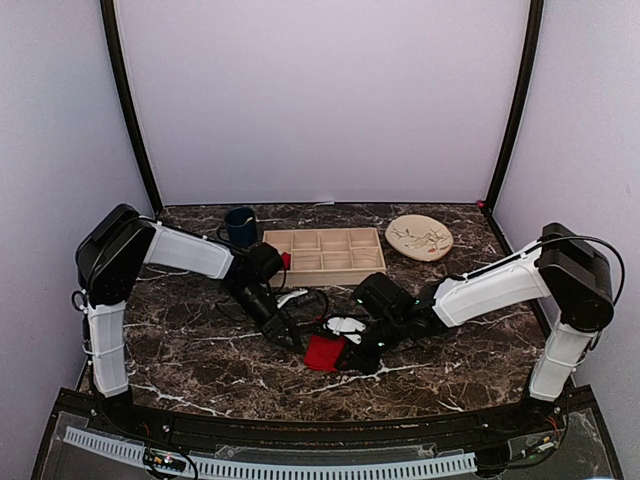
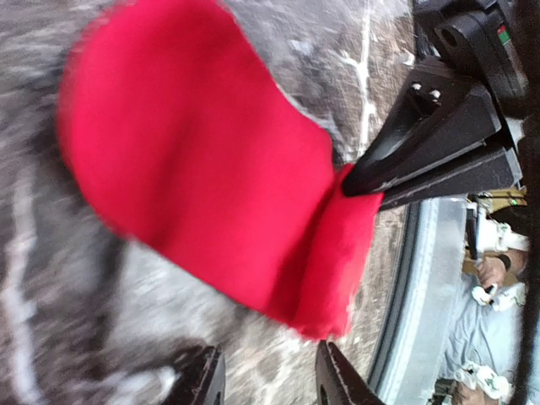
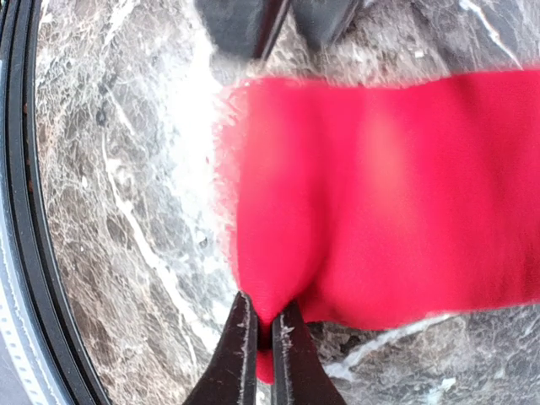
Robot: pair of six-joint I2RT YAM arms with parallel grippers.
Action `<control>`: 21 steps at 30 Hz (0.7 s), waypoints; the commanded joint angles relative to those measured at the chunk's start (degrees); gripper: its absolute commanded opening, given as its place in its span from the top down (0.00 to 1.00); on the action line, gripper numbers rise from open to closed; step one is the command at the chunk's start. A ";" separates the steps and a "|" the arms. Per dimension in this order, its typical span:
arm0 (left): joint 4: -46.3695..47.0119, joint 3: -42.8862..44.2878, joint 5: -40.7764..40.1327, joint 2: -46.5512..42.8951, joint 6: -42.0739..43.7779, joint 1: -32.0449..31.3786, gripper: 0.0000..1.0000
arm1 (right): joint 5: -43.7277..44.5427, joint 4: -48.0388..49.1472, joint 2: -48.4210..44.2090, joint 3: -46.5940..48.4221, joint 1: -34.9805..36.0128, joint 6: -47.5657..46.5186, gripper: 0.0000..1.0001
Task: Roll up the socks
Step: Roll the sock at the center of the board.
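One red sock (image 1: 322, 353) lies flat on the dark marble table, between the two arms. My right gripper (image 3: 263, 325) is shut on a fold at the sock's (image 3: 380, 194) near edge. In the left wrist view the sock (image 2: 202, 177) fills the middle, and the right gripper's fingers (image 2: 405, 160) pinch its corner. My left gripper (image 2: 266, 375) hovers just off the sock's edge, open, with only bare table between its fingers. Both grippers are at opposite sides of the sock in the top view, the left one (image 1: 292, 336) and the right one (image 1: 362, 352). A small red patch (image 1: 286, 261) by the tray's left end may be another sock.
A wooden compartment tray (image 1: 325, 268) stands at the back centre, with a dark blue mug (image 1: 240, 225) to its left and a round tan plate (image 1: 419, 238) to its right. The table's black front rim (image 3: 25, 253) runs close to the sock.
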 commanded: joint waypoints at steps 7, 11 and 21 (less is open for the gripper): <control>-0.33 -3.38 -13.21 -2.38 -0.99 2.38 0.61 | -2.72 -2.43 0.42 -0.06 -1.40 1.11 0.99; 0.97 -4.34 -14.81 -4.51 -1.62 2.40 0.61 | -3.76 -3.13 0.91 0.85 -1.59 0.59 0.99; 9.92 -11.95 -17.91 -15.42 -5.14 2.44 0.61 | -8.46 -9.86 5.48 7.36 -2.26 -2.25 0.99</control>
